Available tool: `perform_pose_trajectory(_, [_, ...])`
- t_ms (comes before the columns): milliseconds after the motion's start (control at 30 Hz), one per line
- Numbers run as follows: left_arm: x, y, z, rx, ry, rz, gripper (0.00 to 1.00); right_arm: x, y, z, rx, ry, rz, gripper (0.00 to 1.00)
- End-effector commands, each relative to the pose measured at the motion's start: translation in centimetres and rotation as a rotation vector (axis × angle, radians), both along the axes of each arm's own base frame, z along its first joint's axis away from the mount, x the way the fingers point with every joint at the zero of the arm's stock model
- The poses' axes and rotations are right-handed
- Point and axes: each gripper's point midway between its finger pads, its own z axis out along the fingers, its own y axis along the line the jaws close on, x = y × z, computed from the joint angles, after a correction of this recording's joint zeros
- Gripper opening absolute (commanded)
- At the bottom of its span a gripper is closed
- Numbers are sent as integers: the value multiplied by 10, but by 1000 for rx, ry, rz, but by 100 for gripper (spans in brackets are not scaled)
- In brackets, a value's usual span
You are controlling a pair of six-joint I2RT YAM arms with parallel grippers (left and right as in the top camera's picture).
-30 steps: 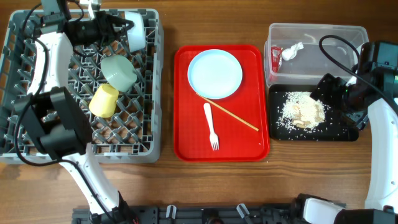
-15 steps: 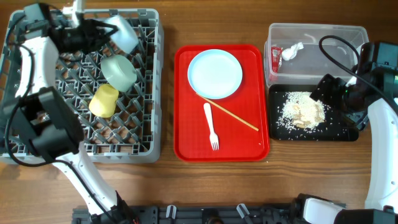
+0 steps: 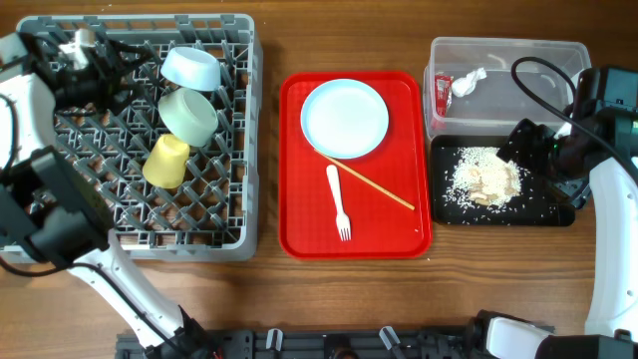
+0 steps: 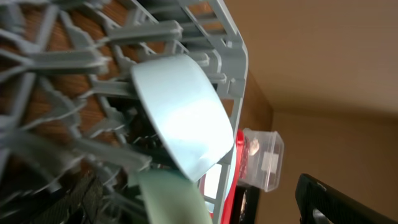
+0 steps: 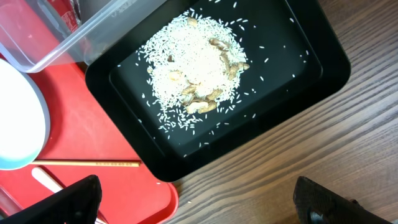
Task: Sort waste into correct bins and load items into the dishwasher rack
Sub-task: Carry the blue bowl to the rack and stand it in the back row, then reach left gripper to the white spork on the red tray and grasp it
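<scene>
- A red tray, rectangular with rounded corners and a raised rim, lies flat in the middle of the table. Its long sides run from the near edge towards the far one. In the right wrist view the red tray fills the lower left, smooth and glossy.
- The wooden table is mid-brown, its grain running left to right in the overhead view. Up close the wood shows darker streaks.
- A black slotted rail runs along the table's near edge; only its top strip shows.
- In the left wrist view a plain beige surface lies beyond the table, with a darker band below it. Whether it is wall or floor cannot be told.
</scene>
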Motion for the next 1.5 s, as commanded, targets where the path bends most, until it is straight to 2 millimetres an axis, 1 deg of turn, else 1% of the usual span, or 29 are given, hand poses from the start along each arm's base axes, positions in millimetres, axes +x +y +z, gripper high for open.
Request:
perform_pose_trajectory(0, [-9,11,60,71,-117,27,100,-2,-5,1,-25,4,-2,100])
perform_pose_trajectory(67, [-15,6,79,93,-140,27,100,-2,-5,1,-24,4,-2,100])
perform_pose_trajectory(133, [-24,-6,92,133,-125,19,100,-1,-5,1,-24,3,-2,100])
perform_pose_trajectory(233, [-38,-27,95,266,-44,11,100,0,-5,2,-26,-2,-2,100])
perform_pose_trajectory(300, [-49,-46,97,345,14,-1,100,0,-5,2,-26,-2,-2,100])
perform_pose_trajectory(400, [-63,-82,103,415,95,-4,100,0,-5,2,-26,-1,-1,100])
perform_pose_trajectory(433, [-66,-91,104,430,107,-4,100,0,-5,1,-26,-1,-1,100])
perform_pose_trajectory(467, [-71,-109,105,468,135,-7,100,0,-5,2,-27,-1,3,100])
perform_pose_trajectory(500, [-75,-119,104,491,157,-5,100,0,-5,2,-28,-2,7,100])
perform_pose_trajectory(633, [-93,-157,89,631,243,-38,100,0,-5,1,-31,0,23,100])
perform_pose_trajectory(700, [-103,-187,84,653,248,-118,100,0,-5,1,-31,0,23,100])
perform_pose_trajectory(833, [-128,-253,82,610,226,-302,100,0,-5,2,-32,0,23,100])
perform_pose_trajectory(900, [-137,-275,79,630,213,-360,100,0,-5,2,-31,0,23,100])
perform_pose_trajectory(967, [-142,-287,73,677,213,-379,100,0,-5,2,-32,0,23,100])
perform_pose_trajectory(1067, [-151,-298,59,761,289,-293,99,0,-5,2,-32,-1,23,100])
perform_pose_trajectory(1167, [-164,-315,44,779,369,-241,100,0,-5,2,-31,0,23,100])
perform_pose_trajectory(1300, [-189,-334,15,794,490,-213,100,0,-5,1,-32,0,24,100])
perform_pose_trajectory(1400, [-209,-339,-11,816,561,-205,100,0,-5,2,-33,0,29,100])
perform_pose_trajectory(1467, [-223,-343,-28,820,597,-233,100,0,-5,2,-34,0,32,100])
